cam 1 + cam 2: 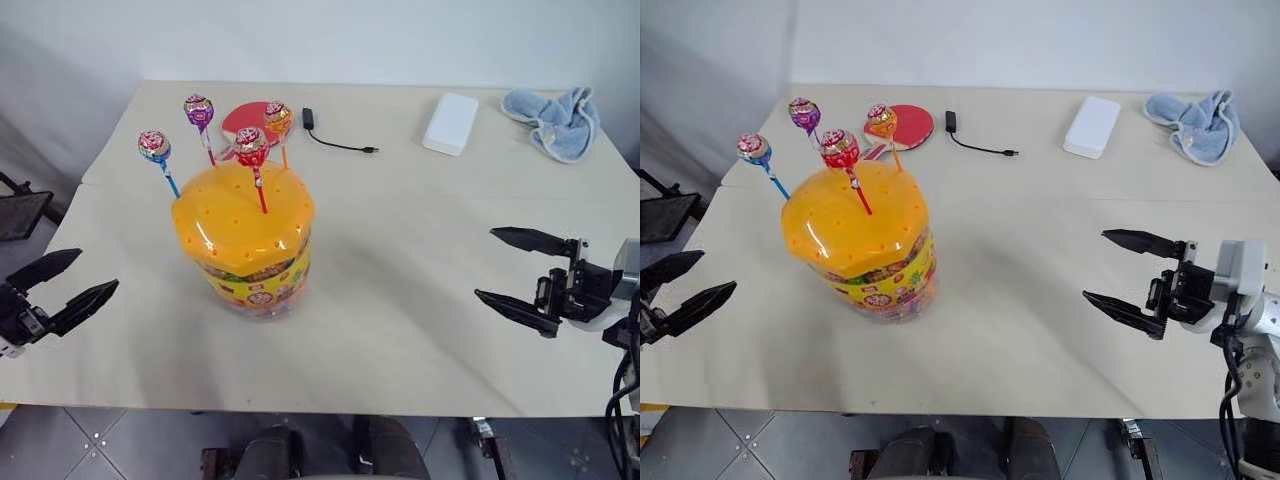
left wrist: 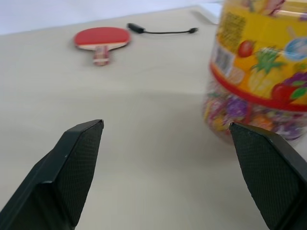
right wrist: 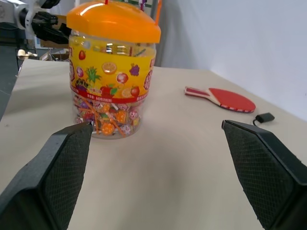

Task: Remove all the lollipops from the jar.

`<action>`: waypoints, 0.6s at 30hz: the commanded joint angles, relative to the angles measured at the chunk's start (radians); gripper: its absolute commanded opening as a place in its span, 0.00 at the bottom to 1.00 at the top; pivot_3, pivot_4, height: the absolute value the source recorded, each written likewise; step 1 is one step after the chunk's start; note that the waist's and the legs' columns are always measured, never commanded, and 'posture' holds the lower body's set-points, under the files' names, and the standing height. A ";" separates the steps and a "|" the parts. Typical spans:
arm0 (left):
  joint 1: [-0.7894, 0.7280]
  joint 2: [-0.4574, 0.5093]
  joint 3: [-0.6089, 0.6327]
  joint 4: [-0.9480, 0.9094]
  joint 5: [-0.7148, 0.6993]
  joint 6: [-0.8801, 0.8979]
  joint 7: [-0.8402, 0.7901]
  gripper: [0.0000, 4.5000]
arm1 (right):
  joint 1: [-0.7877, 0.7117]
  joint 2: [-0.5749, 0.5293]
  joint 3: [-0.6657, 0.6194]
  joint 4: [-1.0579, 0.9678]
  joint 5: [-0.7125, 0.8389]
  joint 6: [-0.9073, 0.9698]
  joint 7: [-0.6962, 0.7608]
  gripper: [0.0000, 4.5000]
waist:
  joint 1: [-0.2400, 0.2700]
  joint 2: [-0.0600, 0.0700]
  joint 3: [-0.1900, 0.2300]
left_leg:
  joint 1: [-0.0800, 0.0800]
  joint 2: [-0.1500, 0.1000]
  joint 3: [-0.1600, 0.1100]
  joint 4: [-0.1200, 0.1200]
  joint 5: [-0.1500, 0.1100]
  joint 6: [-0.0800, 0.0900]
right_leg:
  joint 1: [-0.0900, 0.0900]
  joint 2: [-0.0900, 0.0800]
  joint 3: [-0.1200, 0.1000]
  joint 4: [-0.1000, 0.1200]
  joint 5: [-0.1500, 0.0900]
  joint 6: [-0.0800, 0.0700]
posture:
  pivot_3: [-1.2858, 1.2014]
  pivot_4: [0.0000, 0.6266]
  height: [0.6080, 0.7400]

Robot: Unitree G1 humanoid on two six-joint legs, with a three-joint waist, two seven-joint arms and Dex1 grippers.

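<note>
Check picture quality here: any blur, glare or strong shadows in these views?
Left wrist view: the jar is soft and smeared up close, while the paddle reads clearer. Right wrist view: the jar label is sharp, with glare on the orange lid. Head views: even light, a soft shadow right of the jar, highlights on the lid; the lollipops are crisp.

The jar's (image 3: 111, 72) label band shows fruit pictures, but no print on it is readable.
</note>
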 commanded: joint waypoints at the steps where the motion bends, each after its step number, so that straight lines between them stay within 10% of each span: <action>1: -0.016 -0.019 0.012 -0.051 -0.021 -0.007 0.019 0.99 | 0.000 0.008 -0.012 -0.041 0.022 0.009 -0.014 1.00 | 0.004 0.000 0.000 | 0.000 0.000 0.000 0.000 0.000 0.000 | 0.000 0.000 0.000 0.000 0.000 0.000 | 0.52 0.24 1.00; 8: -0.095 0.054 0.120 -0.201 -0.410 0.296 0.016 0.99 | -0.083 0.023 0.011 -0.244 0.209 0.176 -0.143 1.00 | 0.002 0.000 0.000 | -0.001 0.001 -0.001 0.000 0.000 0.000 | -0.001 -0.001 0.000 0.001 0.000 0.000 | 0.52 0.24 1.00; 18: -0.454 0.103 -0.171 -0.177 -0.388 0.386 0.006 0.99 | -0.212 0.021 0.075 -0.212 0.178 0.205 -0.117 1.00 | 0.005 0.001 0.000 | -0.002 -0.001 -0.002 0.004 0.000 0.000 | 0.000 0.001 0.000 0.003 0.000 0.000 | 0.52 0.24 1.00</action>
